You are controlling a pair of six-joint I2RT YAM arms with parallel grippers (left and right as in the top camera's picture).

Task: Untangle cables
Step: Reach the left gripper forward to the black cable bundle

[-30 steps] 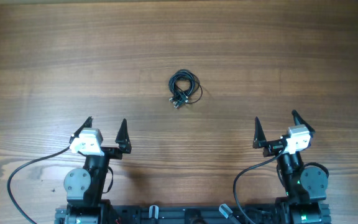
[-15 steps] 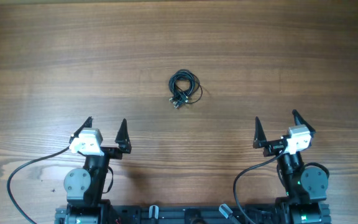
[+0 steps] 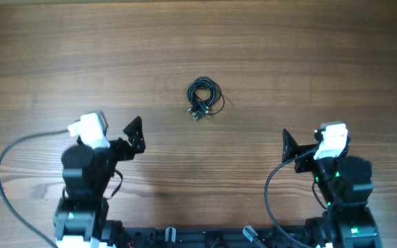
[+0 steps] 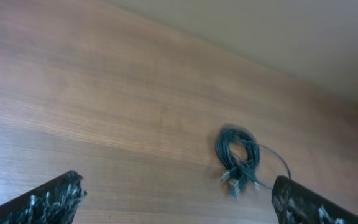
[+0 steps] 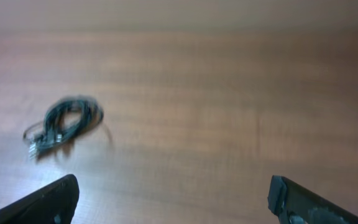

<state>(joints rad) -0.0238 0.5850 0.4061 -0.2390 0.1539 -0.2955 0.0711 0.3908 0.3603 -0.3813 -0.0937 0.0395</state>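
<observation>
The cables (image 3: 204,97) lie as one small coiled black bundle with grey-tipped plugs on the wooden table (image 3: 288,62), near its middle. The bundle also shows in the left wrist view (image 4: 238,157) and, blurred, in the right wrist view (image 5: 67,122). My left gripper (image 3: 116,134) is open and empty, below and left of the bundle; in the left wrist view (image 4: 179,199) its fingers are spread wide. My right gripper (image 3: 309,141) is open and empty, below and right of the bundle; its fingers also show spread in the right wrist view (image 5: 173,196).
Thick black cables (image 3: 9,179) run from the arm bases at the table's near edge. The table's far edge shows at the top of the left wrist view (image 4: 260,62).
Both wrists have turned from their rest pose, the left one turning toward the bundle. The cable bundle has not moved.
</observation>
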